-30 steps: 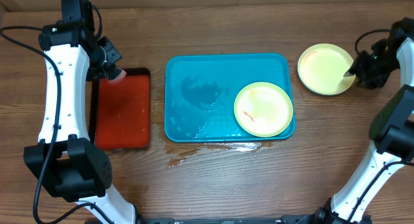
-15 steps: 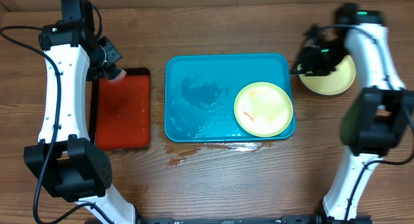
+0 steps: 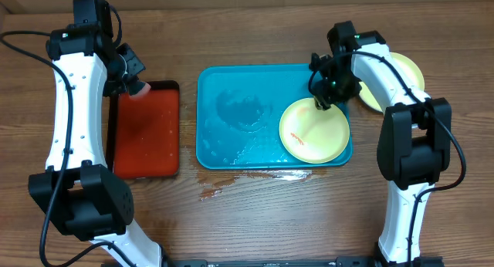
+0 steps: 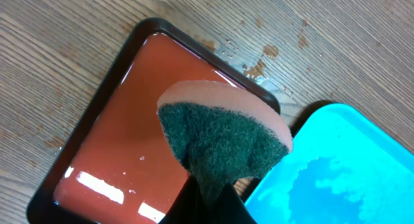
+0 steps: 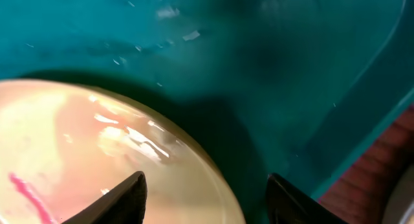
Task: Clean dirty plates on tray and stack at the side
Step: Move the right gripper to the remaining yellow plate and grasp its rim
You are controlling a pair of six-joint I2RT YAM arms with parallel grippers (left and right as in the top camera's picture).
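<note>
Over the tray (image 3: pixel 231 105), right jaws moved from side plate (image 3: pixel 411 71) to smeared plate (image 3: pixel 312 136), spread open, left jaws clamping sponge (image 4: pixel 220 143).

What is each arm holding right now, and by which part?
The left tool pinches a sponge by its lower edge. The right tool is open over the rim of the yellow plate, holding nothing.

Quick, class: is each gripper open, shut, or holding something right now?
Left gripper: shut on the sponge.
Right gripper: open over the plate edge.
</note>
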